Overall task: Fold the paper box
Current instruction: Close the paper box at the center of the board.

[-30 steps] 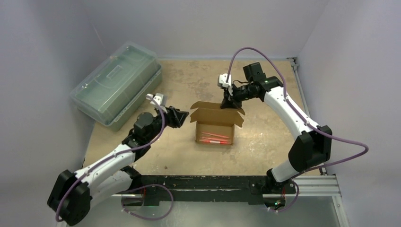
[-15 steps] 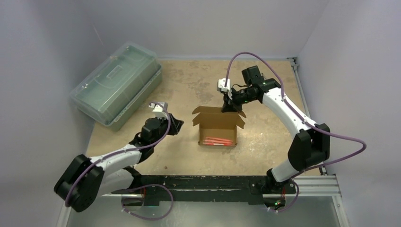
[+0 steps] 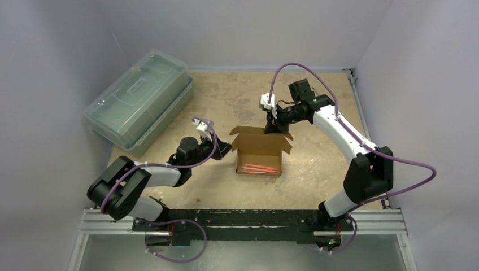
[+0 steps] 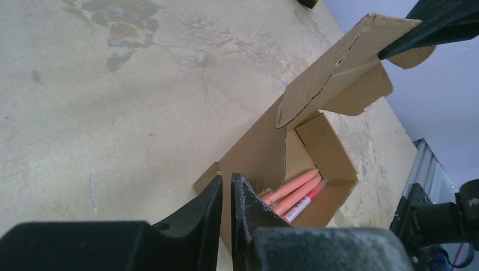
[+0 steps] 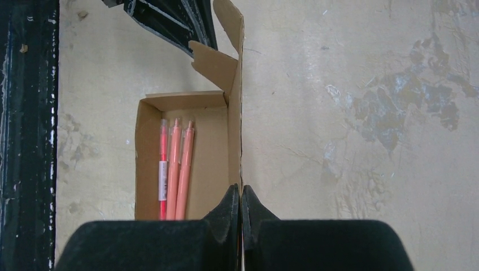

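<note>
Jaws of the right gripper (image 3: 273, 127), just above centre in the overhead view, pinch the rear flap of the open paper box (image 3: 260, 148) at mid-frame; the left gripper (image 3: 226, 149) sits at its left side. Left wrist view: jaws nearly together, grip undeterminable. Right wrist view: closed jaws clamp the box wall at bottom centre; three pink pens (image 5: 175, 164) lie inside.

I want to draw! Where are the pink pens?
In the top view, the pink pens lie inside the open paper box, along its near wall, around the middle of the table.
</note>
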Robot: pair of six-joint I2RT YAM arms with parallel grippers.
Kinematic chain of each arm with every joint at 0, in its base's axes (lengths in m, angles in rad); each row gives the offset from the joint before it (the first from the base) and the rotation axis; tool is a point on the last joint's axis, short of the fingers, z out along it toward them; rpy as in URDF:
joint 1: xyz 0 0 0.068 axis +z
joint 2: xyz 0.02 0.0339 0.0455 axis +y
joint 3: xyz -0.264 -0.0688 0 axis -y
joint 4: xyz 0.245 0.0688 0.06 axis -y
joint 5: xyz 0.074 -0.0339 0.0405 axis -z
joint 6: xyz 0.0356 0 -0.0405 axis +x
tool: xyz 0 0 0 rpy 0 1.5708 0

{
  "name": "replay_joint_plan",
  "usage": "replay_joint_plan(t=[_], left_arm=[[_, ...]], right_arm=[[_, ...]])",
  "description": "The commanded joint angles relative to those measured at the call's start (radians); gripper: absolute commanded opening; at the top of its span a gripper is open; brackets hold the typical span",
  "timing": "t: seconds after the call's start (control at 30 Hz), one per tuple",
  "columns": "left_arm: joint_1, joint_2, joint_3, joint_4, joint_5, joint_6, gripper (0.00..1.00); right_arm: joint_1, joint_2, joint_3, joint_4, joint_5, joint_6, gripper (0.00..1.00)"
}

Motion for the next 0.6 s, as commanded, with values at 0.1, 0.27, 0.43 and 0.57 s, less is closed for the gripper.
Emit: replay_joint_plan(t=[0.1, 0.27, 0.43, 0.57], left_arm=[[0.007, 0.088, 0.045, 0.179, 0.119, -0.018, 0.10], [0.007, 0.143, 0.084, 0.187, 0.137, -0.010, 0.11], [0.007, 0.178, 0.105, 0.208, 0.134, 0.022, 0.14], [0.007, 0.204, 0.105, 0.248, 0.149, 0.045, 0.15]], right_arm=[[0.003, -0.013, -0.011, -0.001, -0.010, 0.004, 0.00], [0.003, -0.013, -0.012, -0.016, -0.019, -0.010, 0.00], [0.003, -0.010, -0.012, -0.040, -0.036, -0.036, 0.00], [0.002, -0.015, -0.013, -0.049, -0.041, -0.049, 0.00]])
